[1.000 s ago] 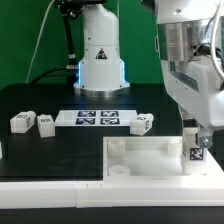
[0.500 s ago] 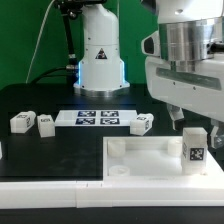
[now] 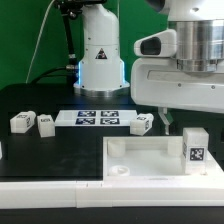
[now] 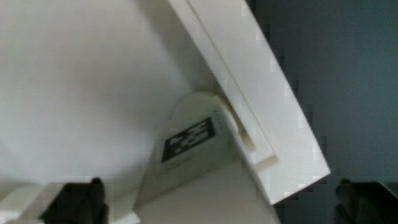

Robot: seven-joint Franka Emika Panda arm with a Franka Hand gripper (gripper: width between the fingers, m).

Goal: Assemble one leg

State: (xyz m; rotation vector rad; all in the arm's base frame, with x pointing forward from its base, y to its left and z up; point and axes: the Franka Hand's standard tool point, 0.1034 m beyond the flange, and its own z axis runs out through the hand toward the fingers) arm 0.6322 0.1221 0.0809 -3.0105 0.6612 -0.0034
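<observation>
A white leg (image 3: 194,148) with a tag on its face stands upright on the near corner of the large white tray-like piece (image 3: 140,158), at the exterior view's right. My gripper (image 3: 188,118) hangs open at its top, apart from it. In the wrist view the leg (image 4: 187,140) shows below, and my gripper (image 4: 222,200) has its dark fingertips (image 4: 80,200) spread wide with the leg's top between them. Three more legs lie on the black table: two (image 3: 22,122) (image 3: 46,124) at the exterior view's left and one (image 3: 142,124) near the middle.
The marker board (image 3: 98,119) lies flat behind the tray. The robot's white base (image 3: 100,55) stands at the back. The table's white front edge (image 3: 50,190) runs along the bottom.
My gripper has let go of the leg and opened. The leg stays standing on the tray's corner.
</observation>
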